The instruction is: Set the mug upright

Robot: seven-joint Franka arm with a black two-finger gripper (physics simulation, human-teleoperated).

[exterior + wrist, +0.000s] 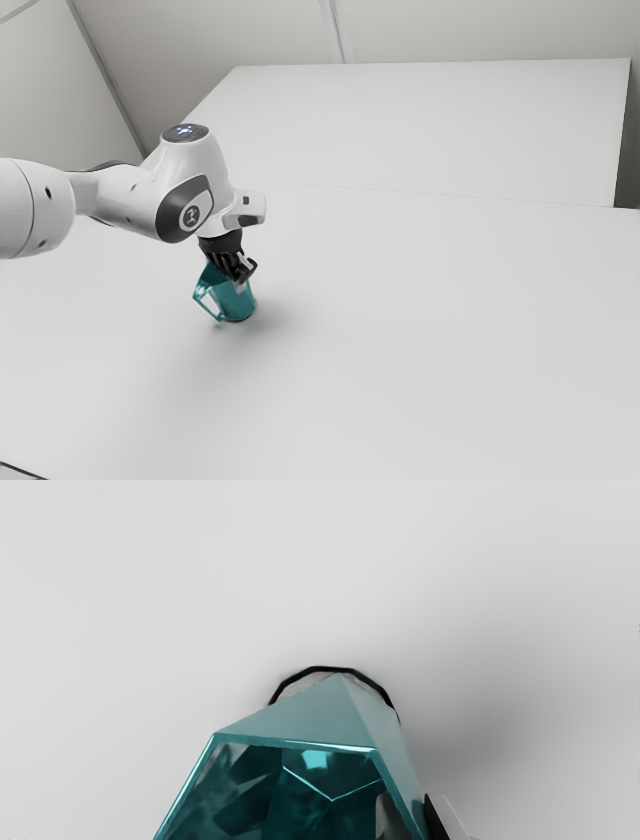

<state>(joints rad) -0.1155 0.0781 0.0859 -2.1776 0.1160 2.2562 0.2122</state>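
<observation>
The teal mug (238,302) stands nearly upright at the table, its mouth up and leaning a little; whether its base rests flat I cannot tell. Its handle faces the exterior view's left. From above, my gripper (242,277) reaches down to the rim. In the wrist view the open mouth of the mug (320,707) faces the camera, and a dark ring edges the base beyond. One finger of my gripper (407,805) is inside the mug and the other outside, pinching the wall between them. Part of the rim is hidden by the hand in the exterior view.
The wide white table (430,350) extends around the mug. Behind it lies another white surface (430,130), with pale walls farther back.
</observation>
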